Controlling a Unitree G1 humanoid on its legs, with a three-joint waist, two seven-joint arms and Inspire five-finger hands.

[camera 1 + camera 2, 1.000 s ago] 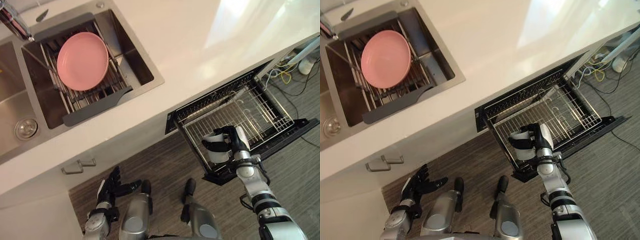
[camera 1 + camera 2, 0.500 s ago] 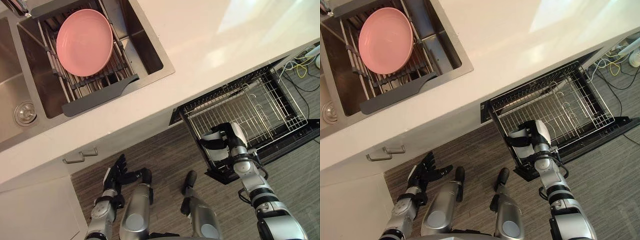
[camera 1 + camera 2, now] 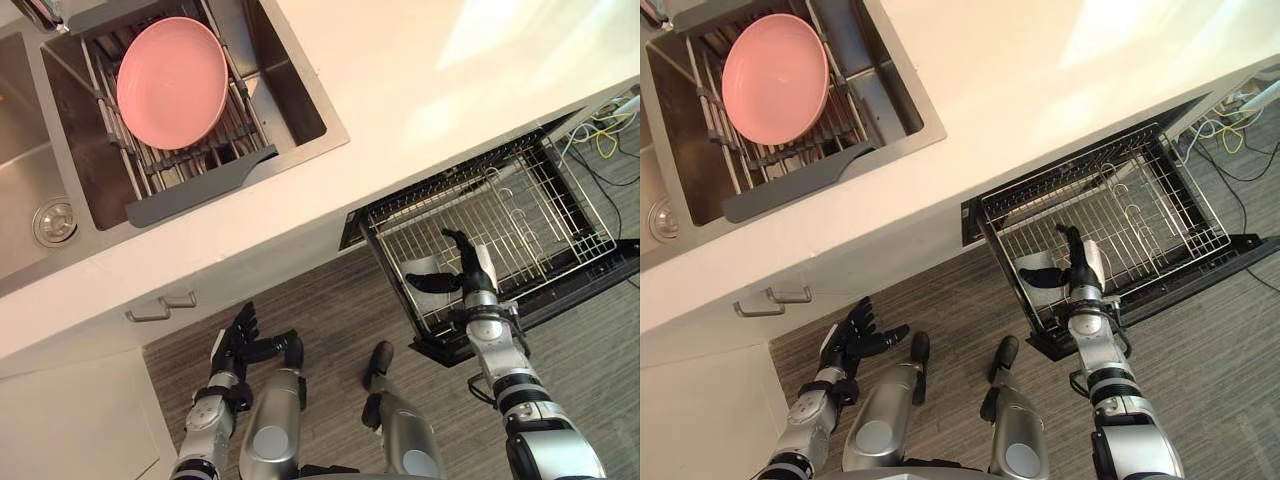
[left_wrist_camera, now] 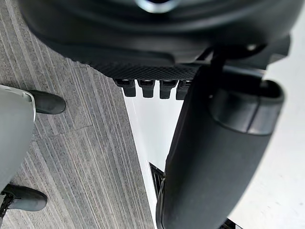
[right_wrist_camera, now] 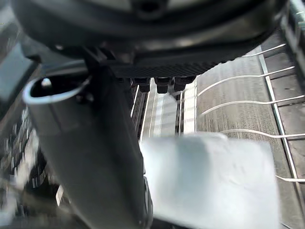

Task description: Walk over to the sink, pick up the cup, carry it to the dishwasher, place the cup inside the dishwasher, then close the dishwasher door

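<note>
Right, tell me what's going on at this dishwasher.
The pale cup sits in the pulled-out wire dishwasher rack. The right robot hand hovers open beside it, holding nothing. The left robot hand hangs open near the floor. Closing up is not yet done. A round pink plate rests in the sink's drying rack.

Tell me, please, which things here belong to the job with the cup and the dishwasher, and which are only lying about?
Belong to the job:
cup, in the dishwasher rack
right hand, open over the cup
sink, the place to fetch the cup from

Only lying about:
pink plate on the drying rack
counter
left hand, open, idle near the floor
</note>
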